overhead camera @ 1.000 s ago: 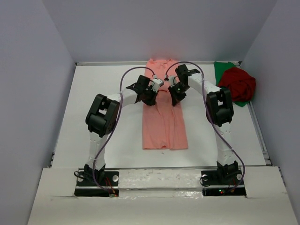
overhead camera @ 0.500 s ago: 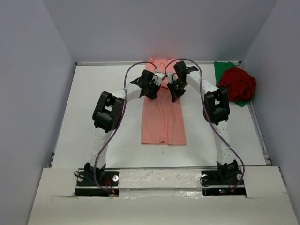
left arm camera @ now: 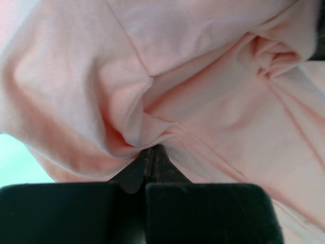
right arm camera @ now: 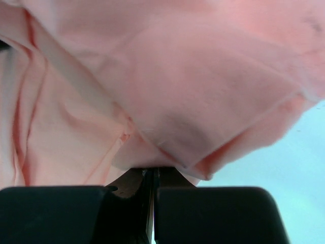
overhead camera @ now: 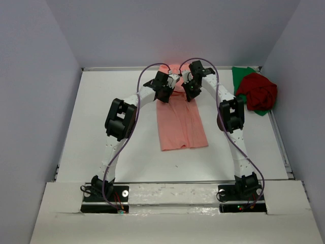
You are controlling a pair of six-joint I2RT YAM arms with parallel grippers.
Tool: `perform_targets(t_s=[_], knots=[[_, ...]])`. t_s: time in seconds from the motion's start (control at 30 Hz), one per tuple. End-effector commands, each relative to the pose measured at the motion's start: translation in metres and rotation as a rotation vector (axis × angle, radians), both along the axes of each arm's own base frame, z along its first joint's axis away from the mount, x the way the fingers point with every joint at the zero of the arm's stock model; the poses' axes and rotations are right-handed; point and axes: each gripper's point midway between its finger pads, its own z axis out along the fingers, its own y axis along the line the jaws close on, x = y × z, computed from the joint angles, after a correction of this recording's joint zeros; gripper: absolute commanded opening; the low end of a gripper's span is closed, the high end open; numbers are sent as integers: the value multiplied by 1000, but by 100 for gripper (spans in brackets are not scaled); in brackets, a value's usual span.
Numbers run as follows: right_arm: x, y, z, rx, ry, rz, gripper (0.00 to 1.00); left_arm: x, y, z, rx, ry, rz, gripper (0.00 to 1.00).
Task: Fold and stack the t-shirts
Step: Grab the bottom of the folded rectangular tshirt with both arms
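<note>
Readable text: I find none in any of the three views.
salmon-pink t-shirt (overhead camera: pixel 180 127): I read no print and no tag on the cloth.
arm bases (overhead camera: pixel 242 195): any marking is too small for me to read.

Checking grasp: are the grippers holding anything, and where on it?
Both hold the pink shirt: left gripper and right gripper each pinch a fold near its far end.

The top external view looks steeply down from above the near edge and takes in the whole white worktop (overhead camera: pixel 91 127). Each wrist view faces along its own black fingers, left pincer (left arm camera: pixel 152 152) and right pincer (right arm camera: pixel 153 173). Both sit very close to the salmon-pink cloth t-shirt (overhead camera: pixel 180 124), which all three views share.
</note>
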Motion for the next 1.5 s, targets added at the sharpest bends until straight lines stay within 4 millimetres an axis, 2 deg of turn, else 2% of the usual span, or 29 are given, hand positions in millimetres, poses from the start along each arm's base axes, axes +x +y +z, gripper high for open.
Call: perform_targets(t_s=[0.0,0.13,0.2,0.27,0.33,0.4,0.43,0.5,0.53,0.6,0.63,0.67,0.7,0.73,0.77,0.8,0.83,0.87,0.9,0.93,1.0,1.03,1.1,1.13,1.17,1.27,1.3,1.37,1.47], knots=[[27,-22,3,-67,-93,-31,0,16,24,5,93,-37,86,0],[23,-23,7,-70,-90,-24,0,22,29,20,94,-62,104,0],[21,-22,23,-55,-110,-20,0,21,28,30,75,-71,101,0],[15,-21,31,-42,-107,-9,0,19,27,53,45,-102,95,0],[13,-20,53,-28,-137,-6,0,19,26,94,-2,-174,96,0],[8,-21,65,-21,-141,0,0,8,25,111,-38,-200,66,0],[3,-20,81,-7,-153,4,0,3,26,139,-70,-254,56,0],[-4,-19,97,15,-164,6,0,-5,28,164,-99,-298,45,0],[-8,-18,119,34,-193,6,4,-13,32,181,-110,-324,40,4],[-19,-19,129,48,-184,-4,16,-24,35,195,-120,-347,26,22],[-27,-20,147,61,-199,-7,38,-39,41,202,-124,-360,3,23],[-33,-21,154,71,-200,-10,51,-46,45,203,-121,-370,-5,23],[-46,-23,146,68,-160,-7,61,-56,50,225,-143,-424,-10,29],[-54,-23,148,76,-149,-5,65,-70,53,205,-130,-385,-40,38],[-65,-26,162,84,-165,-11,68,-76,58,203,-133,-378,-41,53],[-82,-31,142,67,-103,-16,67,-85,63,198,-137,-354,-47,59],[-94,-33,151,78,-112,-14,61,-103,63,191,-166,-314,-85,65],[-102,-36,135,62,-66,-19,60,-112,66,186,-182,-289,-91,67],[-114,-39,142,70,-69,-24,60,-120,69,183,-198,-271,-96,68],[-134,-44,121,56,-7,-23,59,-136,73,176,-226,-247,-121,66],[-154,-48,124,69,-9,-32,60,-153,75,183,-279,-254,-122,56],[-173,-50,107,69,47,-30,60,-166,77,164,-293,-211,-113,50],[-186,-53,103,76,66,-49,60,-176,79,164,-359,-214,-75,34],[-199,-54,97,82,90,-50,60,-183,83,166,-439,-221,13,14],[-200,-54,100,90,81,-49,61,-187,85,166,-484,-214,54,9],[-217,-57,87,89,117,-56,61,-214,79,153,-600,-115,32,15],[-224,-59,80,87,137,-62,61,-217,77,158,-642,-126,21,28],[-231,-60,75,87,155,-62,61,-229,75,146,-680,-65,9,37],[-235,-62,70,75,164,-71,61,-234,74,133,-694,-18,36,28]])
